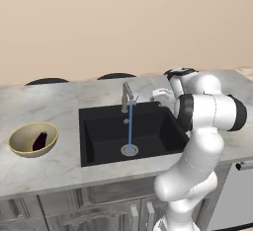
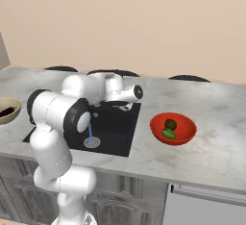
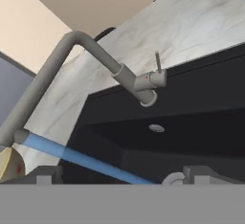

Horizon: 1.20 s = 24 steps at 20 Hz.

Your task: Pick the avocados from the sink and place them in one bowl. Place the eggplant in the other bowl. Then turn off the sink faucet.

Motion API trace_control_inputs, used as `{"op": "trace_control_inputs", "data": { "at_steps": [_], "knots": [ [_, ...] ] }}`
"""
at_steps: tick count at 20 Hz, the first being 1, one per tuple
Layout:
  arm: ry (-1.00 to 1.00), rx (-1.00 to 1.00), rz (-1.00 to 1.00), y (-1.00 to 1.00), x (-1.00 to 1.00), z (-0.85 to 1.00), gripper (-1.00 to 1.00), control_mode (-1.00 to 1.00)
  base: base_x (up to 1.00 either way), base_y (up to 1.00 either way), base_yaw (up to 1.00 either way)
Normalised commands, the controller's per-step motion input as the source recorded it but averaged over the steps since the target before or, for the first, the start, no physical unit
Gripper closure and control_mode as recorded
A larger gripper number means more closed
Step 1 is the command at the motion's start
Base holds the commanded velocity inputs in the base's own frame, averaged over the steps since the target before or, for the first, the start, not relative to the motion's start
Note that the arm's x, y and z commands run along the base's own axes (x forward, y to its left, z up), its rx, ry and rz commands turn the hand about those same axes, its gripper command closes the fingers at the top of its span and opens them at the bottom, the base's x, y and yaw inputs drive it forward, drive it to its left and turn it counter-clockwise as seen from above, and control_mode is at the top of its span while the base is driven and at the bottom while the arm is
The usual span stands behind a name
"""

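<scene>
Water runs in a thin blue stream (image 1: 130, 126) from the grey sink faucet (image 1: 127, 96) into the black sink (image 1: 106, 129). In the hand view the faucet (image 3: 141, 82) is straight ahead, its thin lever (image 3: 157, 62) standing up from the body. My gripper (image 3: 122, 176) is open, its fingertips (image 3: 45, 175) wide apart with nothing between them. It hovers over the sink's right rear corner (image 1: 156, 96), right of the faucet and apart from it. Both avocados, one dark (image 2: 170, 123) and one green (image 2: 168, 133), lie in the red bowl (image 2: 185, 132). The eggplant (image 1: 40, 140) lies in the tan bowl (image 1: 22, 138).
The grey marble counter (image 1: 44, 101) surrounds the sink, with the tan bowl to its left and the red bowl to its right. Dark stool tops (image 1: 47, 81) line the counter's far edge. Cabinet fronts (image 2: 206, 205) run below the near edge.
</scene>
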Motion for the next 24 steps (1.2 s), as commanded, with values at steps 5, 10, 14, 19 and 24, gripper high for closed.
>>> {"op": "trace_control_inputs", "data": {
  "at_steps": [5,10,14,19,24],
  "knots": [
    [0.00,0.03,0.01,0.00,0.20,-0.07,-1.00,-1.00,0.00,0.00,0.00],
    [0.00,0.02,0.02,0.06,0.24,-0.09,-1.00,-1.00,0.00,0.00,0.00],
    [0.00,0.01,0.02,0.13,0.27,-0.10,-1.00,-1.00,0.00,0.00,0.00],
    [0.00,0.01,0.01,0.14,0.32,-0.10,1.00,-1.00,0.00,0.00,0.00],
    [0.00,0.03,0.02,0.06,0.35,-0.16,1.00,-1.00,0.00,0.00,0.00]
  ]
}}
